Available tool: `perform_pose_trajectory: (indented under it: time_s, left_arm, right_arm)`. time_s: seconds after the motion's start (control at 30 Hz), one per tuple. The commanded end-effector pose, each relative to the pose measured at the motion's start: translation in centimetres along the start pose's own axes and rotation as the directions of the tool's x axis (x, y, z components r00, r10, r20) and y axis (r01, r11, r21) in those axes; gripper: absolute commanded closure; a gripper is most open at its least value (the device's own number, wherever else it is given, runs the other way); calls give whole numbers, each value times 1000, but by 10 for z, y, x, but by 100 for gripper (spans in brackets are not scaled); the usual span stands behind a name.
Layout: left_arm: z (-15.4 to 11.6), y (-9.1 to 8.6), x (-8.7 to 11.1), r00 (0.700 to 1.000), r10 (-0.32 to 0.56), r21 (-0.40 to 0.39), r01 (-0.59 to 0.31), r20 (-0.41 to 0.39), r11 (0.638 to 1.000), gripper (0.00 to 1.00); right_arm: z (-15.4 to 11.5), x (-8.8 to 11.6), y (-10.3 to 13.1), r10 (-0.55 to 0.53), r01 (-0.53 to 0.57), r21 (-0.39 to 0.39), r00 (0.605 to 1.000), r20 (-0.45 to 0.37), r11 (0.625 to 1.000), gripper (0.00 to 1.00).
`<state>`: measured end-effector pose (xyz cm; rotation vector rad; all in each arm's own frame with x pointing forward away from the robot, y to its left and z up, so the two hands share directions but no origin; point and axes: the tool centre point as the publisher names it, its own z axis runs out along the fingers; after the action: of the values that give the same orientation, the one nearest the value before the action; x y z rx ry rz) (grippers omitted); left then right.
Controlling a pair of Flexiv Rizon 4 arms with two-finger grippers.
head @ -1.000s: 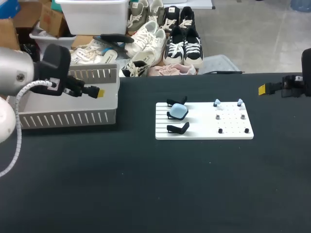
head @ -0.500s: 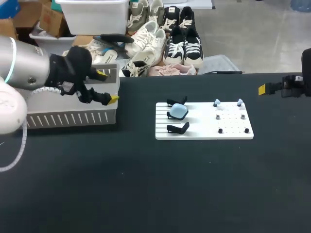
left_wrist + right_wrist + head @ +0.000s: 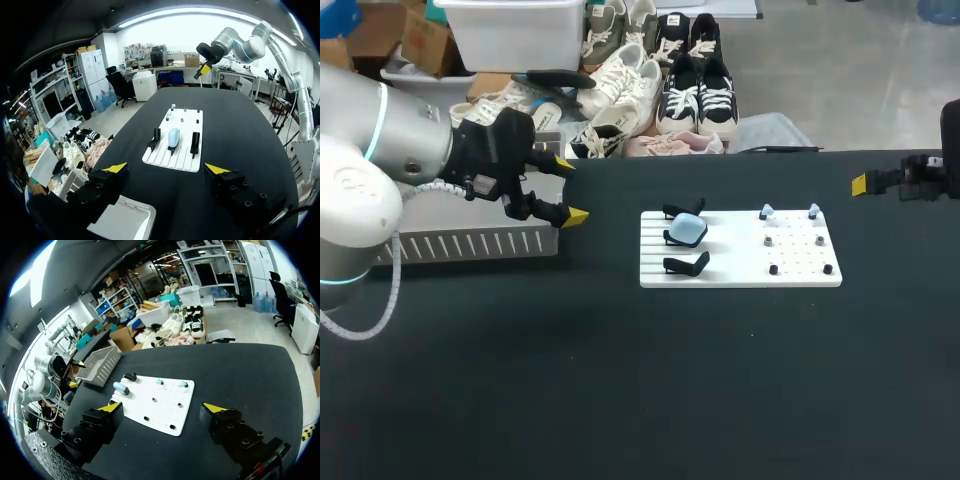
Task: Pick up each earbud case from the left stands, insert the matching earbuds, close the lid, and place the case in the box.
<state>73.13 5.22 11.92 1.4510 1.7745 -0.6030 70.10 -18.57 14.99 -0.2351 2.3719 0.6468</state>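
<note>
The white slatted box (image 3: 470, 242) sat at the desk's far left corner. The left arm covered most of it, so what it held could not be seen. From the left wrist view only a pale corner of it showed under the hand.

On the black desk (image 3: 620, 380), a white board (image 3: 740, 268) lay toward the far edge, a little right of the middle. On the board's left half stood three black stands (image 3: 686, 264) in a row. The pale blue earbud case (image 3: 687, 231) rested on the middle one with its lid down, and the other two were bare. Two pale blue earbuds (image 3: 767, 212) sat upright along the far side of the board's right half, with small dark pegs (image 3: 773, 269) nearer the front.

The left hand (image 3: 571, 189) hung just past the right end of the box, between it and the board, with its fingers spread wide and nothing between them. The right hand (image 3: 161, 407) hovered by the desk's far right corner, well apart from the board, also wide and empty.

A second before, the left hand had been over the box. It had since swung out toward the board. The right arm, the case and the earbuds had not moved.
</note>
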Motion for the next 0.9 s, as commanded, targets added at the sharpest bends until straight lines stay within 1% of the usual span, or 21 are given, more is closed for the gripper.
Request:
perform_pose_trajectory:
  time_s: [0.03,0.23,0.33,0.47,0.63,0.9]
  left_arm:
    - [21,9,-2,1000,-1,56,0,28,998,0]
    - [43,9,-9,997,-2,101,-7,83,995,0]
    - [57,9,-11,996,35,99,-44,86,994,0]
    - [74,5,-12,994,51,121,-63,100,991,0]
    - [86,3,-15,991,55,153,-74,125,985,0]
    - [103,1,-18,987,84,148,-104,136,984,0]
  right_arm:
    - [0,0,-1,-1,1,-3,1000,-1,1000,0]
    - [0,0,-1,-1,1,-3,1000,-1,1000,0]
    - [0,0,-1,-1,1,-3,1000,-1,1000,0]
    - [0,0,-1,-1,1,-3,1000,-1,1000,0]
    - [0,0,-1,-1,1,-3,1000,-1,1000,0]
    - [0,0,-1,-1,1,-3,1000,-1,1000,0]
